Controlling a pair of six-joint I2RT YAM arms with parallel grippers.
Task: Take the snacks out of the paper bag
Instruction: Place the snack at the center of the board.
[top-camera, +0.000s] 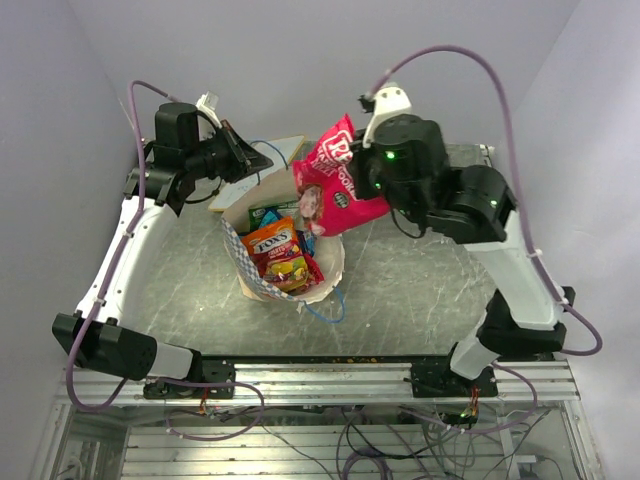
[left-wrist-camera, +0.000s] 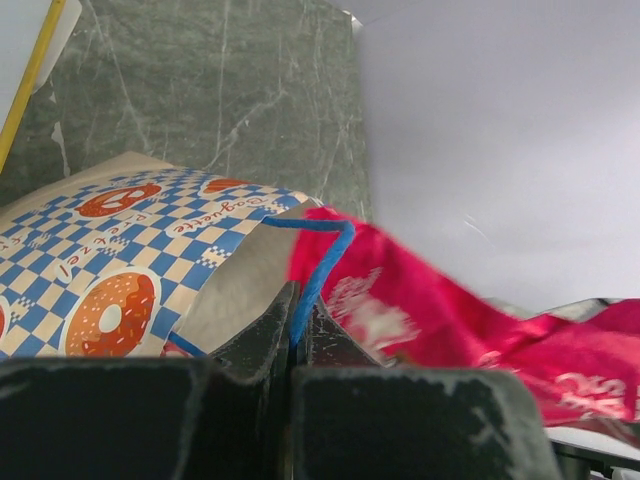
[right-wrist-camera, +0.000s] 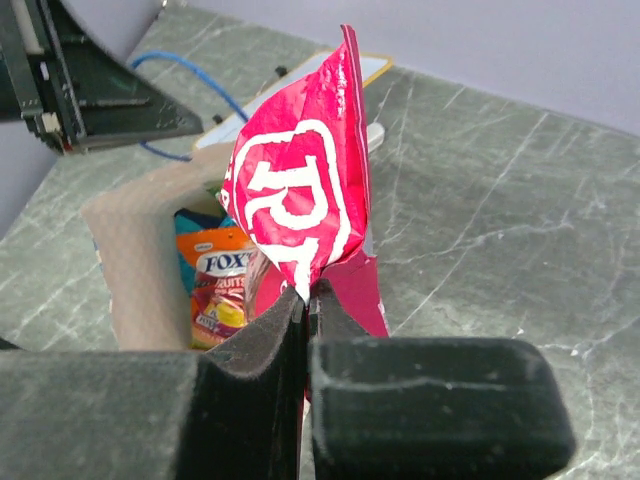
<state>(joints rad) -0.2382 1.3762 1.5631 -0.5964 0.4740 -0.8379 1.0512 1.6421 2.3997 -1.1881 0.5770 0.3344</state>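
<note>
The paper bag lies open on the table, its checkered side in the left wrist view. My left gripper is shut on its blue string handle at the bag's far rim. My right gripper is shut on the big red snack bag, held in the air above the bag's mouth; it shows in the middle of the right wrist view. An orange "FOX'S" packet and other packets, green and blue, lie in the bag's mouth; the FOX'S packet also shows in the right wrist view.
A flat white board with a wooden edge lies behind the bag, near the left gripper. The second blue handle trails on the table at the bag's near side. Walls close the table at the back and sides.
</note>
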